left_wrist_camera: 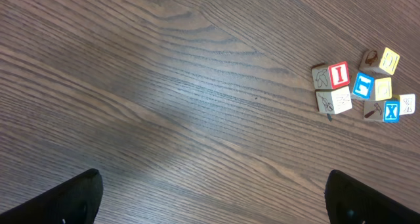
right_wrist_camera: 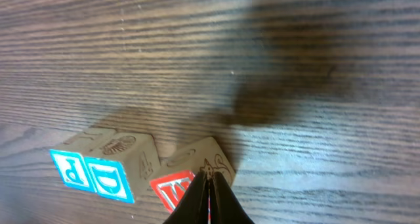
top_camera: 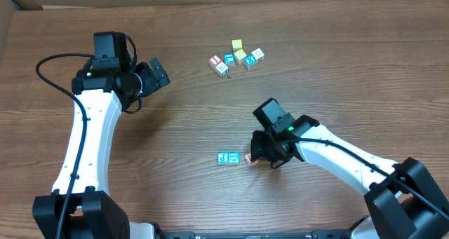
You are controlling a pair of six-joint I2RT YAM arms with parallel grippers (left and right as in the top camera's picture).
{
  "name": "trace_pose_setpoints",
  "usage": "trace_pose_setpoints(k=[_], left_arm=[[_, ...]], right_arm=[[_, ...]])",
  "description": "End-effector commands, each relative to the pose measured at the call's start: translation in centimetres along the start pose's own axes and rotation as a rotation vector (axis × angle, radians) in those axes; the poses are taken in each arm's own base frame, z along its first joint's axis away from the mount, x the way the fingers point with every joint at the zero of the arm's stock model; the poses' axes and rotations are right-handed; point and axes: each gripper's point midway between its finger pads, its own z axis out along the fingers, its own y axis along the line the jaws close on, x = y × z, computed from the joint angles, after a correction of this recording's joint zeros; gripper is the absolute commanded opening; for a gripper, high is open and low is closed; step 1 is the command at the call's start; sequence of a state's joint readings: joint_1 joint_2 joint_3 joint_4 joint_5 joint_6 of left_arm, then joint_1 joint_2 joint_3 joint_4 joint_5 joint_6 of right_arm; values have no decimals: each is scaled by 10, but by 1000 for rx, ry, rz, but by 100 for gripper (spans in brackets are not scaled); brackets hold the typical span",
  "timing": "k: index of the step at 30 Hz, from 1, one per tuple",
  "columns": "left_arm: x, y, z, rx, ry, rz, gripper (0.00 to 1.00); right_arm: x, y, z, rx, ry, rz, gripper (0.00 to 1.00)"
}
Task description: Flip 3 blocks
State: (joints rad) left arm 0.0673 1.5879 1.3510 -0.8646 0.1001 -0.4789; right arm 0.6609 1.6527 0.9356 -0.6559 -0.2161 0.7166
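Right gripper (right_wrist_camera: 209,186): my fingers are together, making one wedge. The tip rests on the top edge of the small wooden red-lettered cube (right_wrist_camera: 172,186), I judge to lever it over rather than grasp it. Just beside that cube, the wooden blue "P" cube (right_wrist_camera: 68,169) and the pale blue-lettered cube (right_wrist_camera: 109,179) touch each other. Left gripper (left_wrist_camera: 211,192) is spread wide, idle, well apart from it.

**Three in a row on wooden table (right_wrist_camera: 295,27)**

Small wooden cube with blue "P" face (right_wrist_camera: 69,168) and small wooden cube with blue-letter face (right_wrist_camera: 108,179) sit touching side by side, with blue letters up. Small wooden cube with red-letter face (right_wrist_camera: 174,184) sits just beside the second, turned at an angle.
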Motion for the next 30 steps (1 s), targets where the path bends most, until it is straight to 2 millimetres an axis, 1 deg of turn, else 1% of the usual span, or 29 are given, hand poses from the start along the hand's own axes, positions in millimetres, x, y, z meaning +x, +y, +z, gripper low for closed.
trace_pose_setpoints(k=[1, 5, 12, 18, 21, 30], left_arm=[[-4, 0, -4, 2, -16, 10, 100], [-4, 0, -4, 2, -16, 10, 100], [-4, 0, -4, 2, -17, 10, 100], [-4, 0, -4, 2, -16, 10, 100], [-4, 0, -4, 2, -16, 10, 100], [-4, 0, -4, 2, -17, 10, 100]], right_arm=[[5, -3, 0, 3, 22, 25, 5], [7, -4, 0, 11, 26, 62, 5], [10, -9, 3, 28, 28, 193, 5], [20, -13, 4, 39, 69, 275, 4], [21, -12, 4, 29, 80, 275, 4], [19, -3, 4, -13, 80, 266, 4]])
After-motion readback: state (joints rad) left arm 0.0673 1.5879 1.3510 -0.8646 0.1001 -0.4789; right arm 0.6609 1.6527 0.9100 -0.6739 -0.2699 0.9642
